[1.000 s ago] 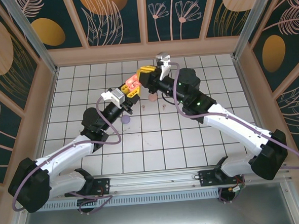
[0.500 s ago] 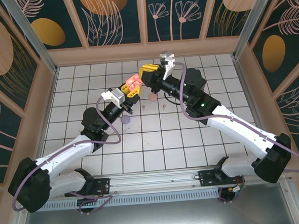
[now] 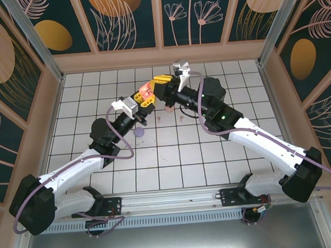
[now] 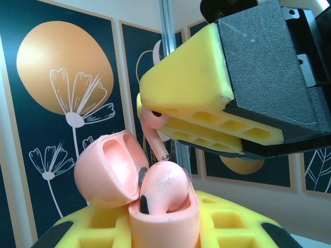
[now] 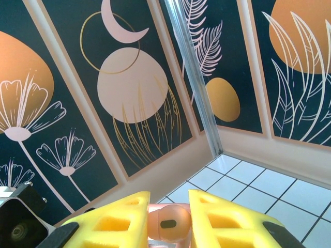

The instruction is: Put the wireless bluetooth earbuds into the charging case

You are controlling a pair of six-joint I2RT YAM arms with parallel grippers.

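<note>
My left gripper (image 3: 145, 97) is shut on an open coral-orange charging case (image 4: 163, 212), held upright with its lid (image 4: 106, 168) swung back to the left. One coral earbud (image 4: 166, 187) sits in the case. My right gripper (image 3: 162, 81) hangs right above it, shut on a second coral earbud (image 5: 168, 223). In the left wrist view that earbud's stem (image 4: 154, 137) points down, its metal tip just over the case's opening. Two tiny pale buds (image 3: 159, 117) (image 3: 181, 117) lie on the white tiles below.
A lilac case (image 3: 138, 133) rests on the tiles near my left arm, and a small pink rounded piece (image 3: 168, 108) lies under the two grippers. The pen's wooden wall (image 3: 161, 57) runs close behind them. Open tiles stretch toward the near edge.
The right gripper drew back a little to the right, then came back left and down to the case. The left gripper has held the case still.
</note>
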